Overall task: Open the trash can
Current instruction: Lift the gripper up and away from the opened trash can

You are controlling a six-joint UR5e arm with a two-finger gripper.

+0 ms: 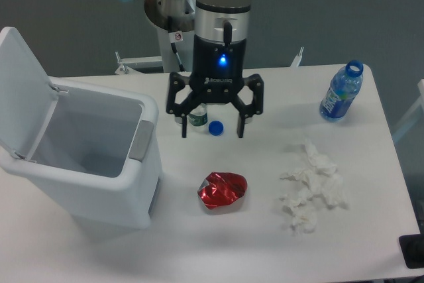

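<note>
The trash can (79, 164), lid up, sits left of the spread-fingered gripper (213, 130).

tool (212, 128): small pale lettering on its black body, reading 'ROBOTIQ'
round sticker (177, 36): red prohibition sign on the arm
bottle (341, 92): blue label, unreadable

Trash can (79, 164) stands open (lid up), pincer (213, 130) spread.

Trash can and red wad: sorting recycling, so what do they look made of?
Trash can: likely white plastic, smooth with a slight sheen and moulded rounded corners. Red wad: probably crumpled foil or metallised wrapper, judging by its shiny creases.
</note>
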